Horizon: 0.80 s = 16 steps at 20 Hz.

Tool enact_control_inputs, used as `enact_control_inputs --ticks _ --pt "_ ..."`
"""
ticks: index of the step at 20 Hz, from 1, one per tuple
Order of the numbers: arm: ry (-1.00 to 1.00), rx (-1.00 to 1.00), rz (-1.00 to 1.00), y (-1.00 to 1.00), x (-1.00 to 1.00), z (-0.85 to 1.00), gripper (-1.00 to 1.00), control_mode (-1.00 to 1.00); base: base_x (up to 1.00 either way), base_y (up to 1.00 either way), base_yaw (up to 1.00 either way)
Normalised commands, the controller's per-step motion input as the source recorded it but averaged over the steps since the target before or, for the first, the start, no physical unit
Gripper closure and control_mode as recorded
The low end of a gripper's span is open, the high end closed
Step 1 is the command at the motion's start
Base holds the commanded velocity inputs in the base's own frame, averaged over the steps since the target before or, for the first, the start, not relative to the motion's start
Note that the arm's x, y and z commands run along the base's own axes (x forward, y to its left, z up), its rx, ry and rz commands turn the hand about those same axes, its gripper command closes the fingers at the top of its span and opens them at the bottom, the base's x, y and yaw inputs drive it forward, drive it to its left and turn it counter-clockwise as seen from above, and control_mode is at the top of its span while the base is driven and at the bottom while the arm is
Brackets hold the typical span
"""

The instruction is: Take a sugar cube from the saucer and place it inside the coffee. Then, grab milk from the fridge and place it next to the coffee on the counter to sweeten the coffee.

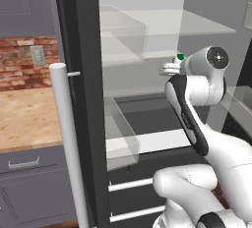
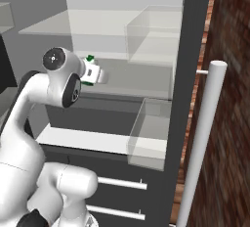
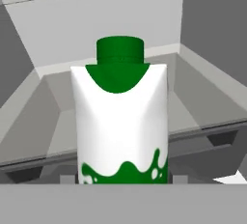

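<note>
While the milk (image 3: 120, 121) is seen upright dead centre in the hand view, it's sat between the gripper (image 3: 123, 179) fingers, which look pinched onto its sides inside the open fridge (image 1: 78, 74). Glass shelves (image 2: 97, 28) and a clear door bin (image 2: 149, 133) are seen around it, with the counter (image 1: 27, 119) off to the left.
</note>
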Motion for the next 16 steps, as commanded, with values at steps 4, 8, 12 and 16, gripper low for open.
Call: enact_control_inputs --ticks 4,8,12,16 --pt "0.00 0.00 0.09 0.00 -1.00 0.00 1.00 -1.00 0.00 0.00 0.00" --pt "0.00 0.00 0.02 0.00 -0.50 0.00 1.00 1.00 -0.50 0.00 0.03" --pt "0.00 0.00 0.00 0.00 0.00 0.00 1.00 1.00 -1.00 0.00 0.32" --pt "0.00 0.00 0.00 0.00 0.00 0.00 1.00 1.00 -1.00 0.00 0.53"
